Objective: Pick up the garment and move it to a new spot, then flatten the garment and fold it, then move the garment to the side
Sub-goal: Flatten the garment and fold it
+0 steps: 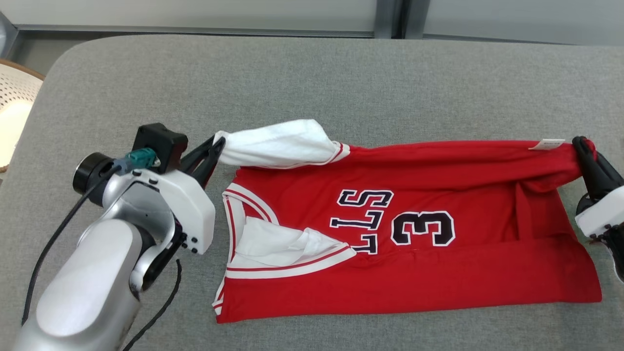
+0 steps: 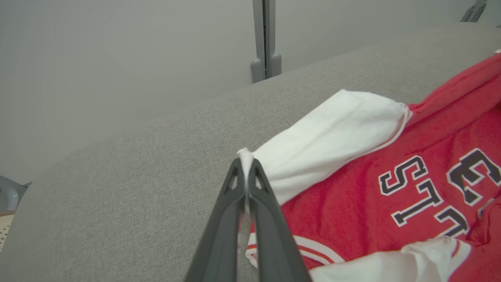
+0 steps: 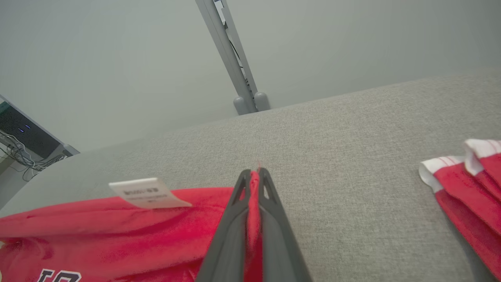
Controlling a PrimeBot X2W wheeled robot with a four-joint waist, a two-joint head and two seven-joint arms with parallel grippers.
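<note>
The garment (image 1: 414, 234) is a red jersey with white sleeves, black lettering and a number 3. It lies spread sideways on the grey cushioned surface (image 1: 312, 78). My left gripper (image 1: 218, 144) is shut on the tip of the upper white sleeve (image 1: 278, 144), holding it a little off the surface. The left wrist view shows its fingertips (image 2: 253, 166) pinching white cloth, with the jersey (image 2: 352, 188) to the right. My right gripper (image 1: 583, 146) is shut on the red hem corner beside a white label (image 1: 547, 144). Red fabric (image 3: 117, 231) runs up between that gripper's tips (image 3: 254, 174).
A pale perforated basket (image 1: 14, 97) stands off the surface's left edge. A wall with a grey post (image 1: 390, 19) runs behind the far edge. More red cloth with white trim (image 3: 469, 180) lies at the right of the right wrist view. A black cable (image 1: 161, 307) hangs by my left arm.
</note>
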